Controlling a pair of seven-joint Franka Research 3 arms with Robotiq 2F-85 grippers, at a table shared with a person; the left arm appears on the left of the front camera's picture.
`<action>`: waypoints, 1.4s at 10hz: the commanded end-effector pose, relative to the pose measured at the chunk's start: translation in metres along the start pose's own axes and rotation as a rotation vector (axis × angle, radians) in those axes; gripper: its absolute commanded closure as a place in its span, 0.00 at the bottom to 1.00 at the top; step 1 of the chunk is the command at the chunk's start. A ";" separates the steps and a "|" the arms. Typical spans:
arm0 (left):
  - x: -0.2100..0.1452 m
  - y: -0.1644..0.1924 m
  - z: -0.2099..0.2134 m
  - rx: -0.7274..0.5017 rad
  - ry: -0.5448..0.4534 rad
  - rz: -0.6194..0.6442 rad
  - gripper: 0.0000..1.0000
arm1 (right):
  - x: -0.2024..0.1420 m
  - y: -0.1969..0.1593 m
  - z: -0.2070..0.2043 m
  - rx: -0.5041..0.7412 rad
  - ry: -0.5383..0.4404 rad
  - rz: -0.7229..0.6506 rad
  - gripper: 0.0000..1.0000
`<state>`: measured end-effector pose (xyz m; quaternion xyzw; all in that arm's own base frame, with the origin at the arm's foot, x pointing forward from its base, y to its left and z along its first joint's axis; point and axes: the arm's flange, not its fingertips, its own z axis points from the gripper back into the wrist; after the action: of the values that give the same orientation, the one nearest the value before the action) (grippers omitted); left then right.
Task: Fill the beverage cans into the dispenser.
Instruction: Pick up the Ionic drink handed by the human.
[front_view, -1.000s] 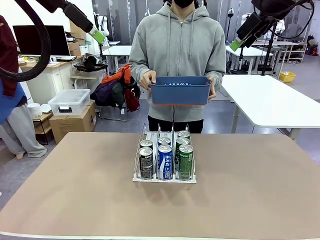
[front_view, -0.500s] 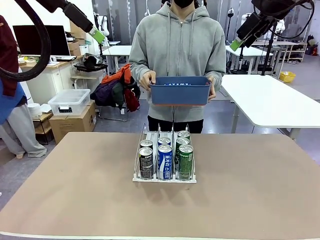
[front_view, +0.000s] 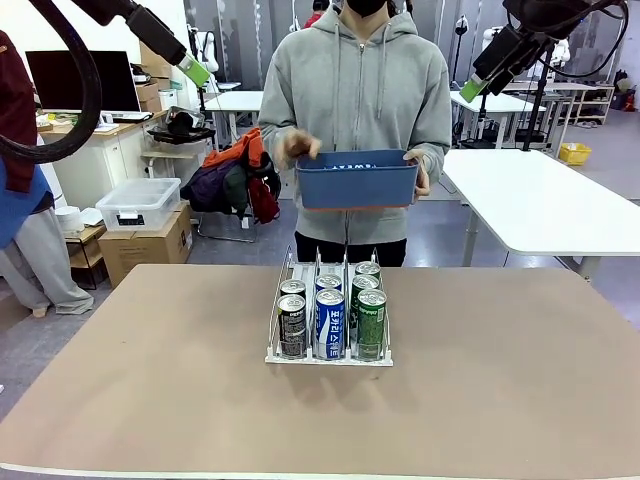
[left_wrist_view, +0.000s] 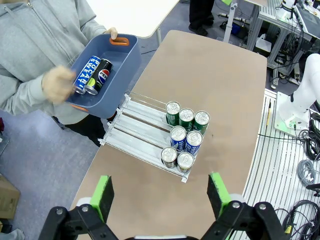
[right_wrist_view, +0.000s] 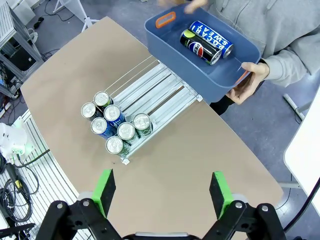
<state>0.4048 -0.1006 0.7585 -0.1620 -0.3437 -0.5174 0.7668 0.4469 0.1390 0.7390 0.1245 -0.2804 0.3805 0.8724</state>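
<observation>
The dispenser (front_view: 329, 352) stands mid-table with several beverage cans (front_view: 329, 322) at the near end of its three lanes: black on the left, blue-and-white in the middle, green on the right. From above, the dispenser (left_wrist_view: 140, 135) (right_wrist_view: 155, 85) has bare rear lanes. Across the table a person holds a blue bin (front_view: 356, 188) (left_wrist_view: 125, 57) (right_wrist_view: 200, 82) holding a blue-and-white can (left_wrist_view: 86, 74) (right_wrist_view: 214, 40) and a black can (left_wrist_view: 99, 76) (right_wrist_view: 199, 46). My left gripper (front_view: 195, 72) (left_wrist_view: 161, 195) and right gripper (front_view: 470, 90) (right_wrist_view: 162, 192) hang high, open and empty.
One of the person's hands (front_view: 297, 146) hovers blurred over the bin's rim; the other (front_view: 418, 172) grips its handle. White tables (front_view: 540, 200), a storage box (front_view: 138, 203) and clutter stand beyond the brown table (front_view: 150, 400).
The person's hand on the picture's left side has let go of the bin and risen above its rim. The bin sits slightly higher. Both arms are still.
</observation>
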 end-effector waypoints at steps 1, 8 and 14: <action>-0.002 -0.002 0.000 -0.020 -0.011 0.011 0.00 | -0.001 0.001 0.002 0.005 0.007 0.000 0.00; -0.002 -0.002 0.000 -0.020 -0.011 0.011 0.00 | -0.001 0.001 0.002 0.005 0.007 0.000 0.00; -0.002 -0.002 0.000 -0.020 -0.011 0.011 0.00 | -0.001 0.001 0.002 0.005 0.007 0.000 0.00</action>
<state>0.4048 -0.1006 0.7585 -0.1620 -0.3437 -0.5174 0.7668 0.4469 0.1390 0.7390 0.1245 -0.2804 0.3805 0.8724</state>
